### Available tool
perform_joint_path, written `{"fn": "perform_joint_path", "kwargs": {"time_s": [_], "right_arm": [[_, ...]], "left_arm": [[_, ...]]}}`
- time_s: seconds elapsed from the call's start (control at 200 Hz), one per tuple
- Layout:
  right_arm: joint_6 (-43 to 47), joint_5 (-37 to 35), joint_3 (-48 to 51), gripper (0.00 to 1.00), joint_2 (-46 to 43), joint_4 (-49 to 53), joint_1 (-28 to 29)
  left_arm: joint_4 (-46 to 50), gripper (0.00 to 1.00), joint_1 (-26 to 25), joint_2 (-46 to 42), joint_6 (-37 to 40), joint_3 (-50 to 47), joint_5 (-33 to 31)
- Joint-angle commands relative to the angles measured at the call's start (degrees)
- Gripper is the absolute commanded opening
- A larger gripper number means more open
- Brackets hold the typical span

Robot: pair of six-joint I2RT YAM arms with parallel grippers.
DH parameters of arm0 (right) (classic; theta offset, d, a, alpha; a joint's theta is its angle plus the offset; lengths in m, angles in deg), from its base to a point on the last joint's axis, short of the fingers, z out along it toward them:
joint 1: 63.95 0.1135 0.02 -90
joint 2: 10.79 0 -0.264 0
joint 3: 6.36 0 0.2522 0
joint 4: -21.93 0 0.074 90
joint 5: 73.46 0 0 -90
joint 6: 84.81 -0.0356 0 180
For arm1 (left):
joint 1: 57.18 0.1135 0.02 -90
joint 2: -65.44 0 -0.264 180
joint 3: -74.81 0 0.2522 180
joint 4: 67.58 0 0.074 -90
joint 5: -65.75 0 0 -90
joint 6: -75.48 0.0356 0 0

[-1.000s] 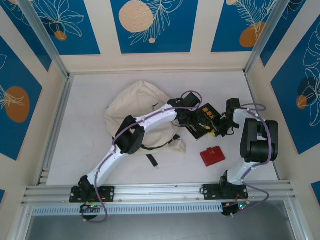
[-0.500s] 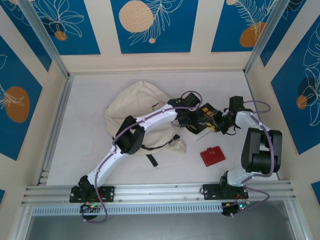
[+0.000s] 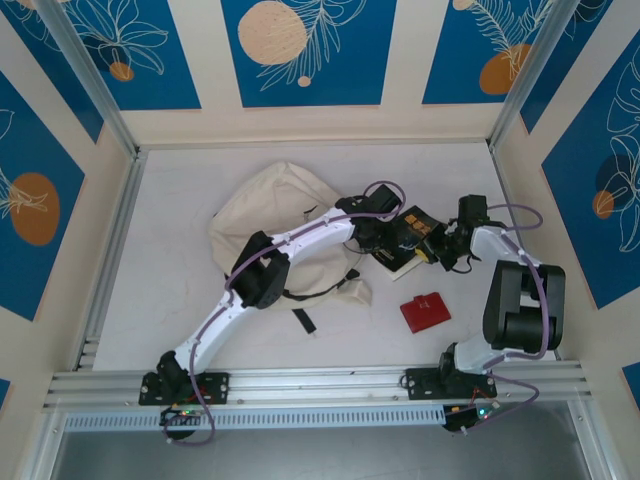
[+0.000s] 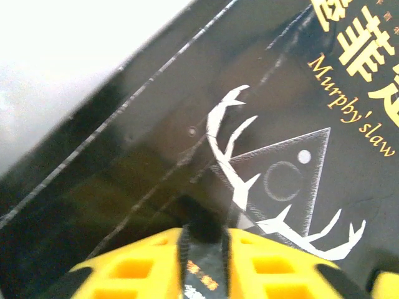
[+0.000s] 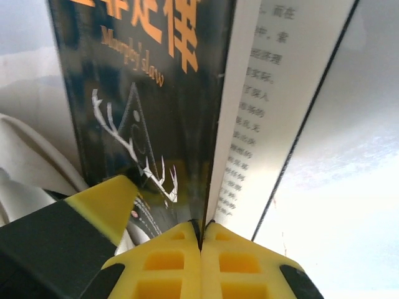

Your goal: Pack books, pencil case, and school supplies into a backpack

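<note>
Book: black book lies on the counter just right of the backpack, with its front cover raised off the pages.
Right fingers: pressed together, pinching the edge of that cover.
Left fingers: narrow gap, low over the cover; I cannot tell whether they grip it.
Advice: grip the whole block of pages, not one cover, before carrying it toward the backpack, or it will likely flop open.
</note>
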Motion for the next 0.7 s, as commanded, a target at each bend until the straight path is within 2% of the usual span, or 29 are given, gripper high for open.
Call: {"fn": "perform_joint_path", "kwargs": {"time_s": [0.0,0.15,0.29,0.48,0.695], "right_arm": [[1.9,-0.7,-0.7,0.00,-5.4,0.0,-0.5],[4.9,1.8,-2.5,0.00,-9.9,1.3,-1.9],[7.7,4.8,-6.4,0.00,-12.3,4.2,-2.7],[9.2,12.4,-12.0,0.00,-13.6,7.1,-2.8],[9.3,21.2,-15.3,0.00,-14.6,8.5,-0.7]], "left_arm": [[2.0,0.37,0.6,-2.2,2.7,3.0,5.4],[2.8,0.63,2.9,-8.8,6.4,3.9,8.4],[6.1,0.76,5.1,-14.3,10.2,3.3,7.7],[7.4,0.84,8.0,-21.1,13.7,-2.9,6.5],[4.9,0.88,12.2,-30.7,15.7,-16.2,5.7]]}}
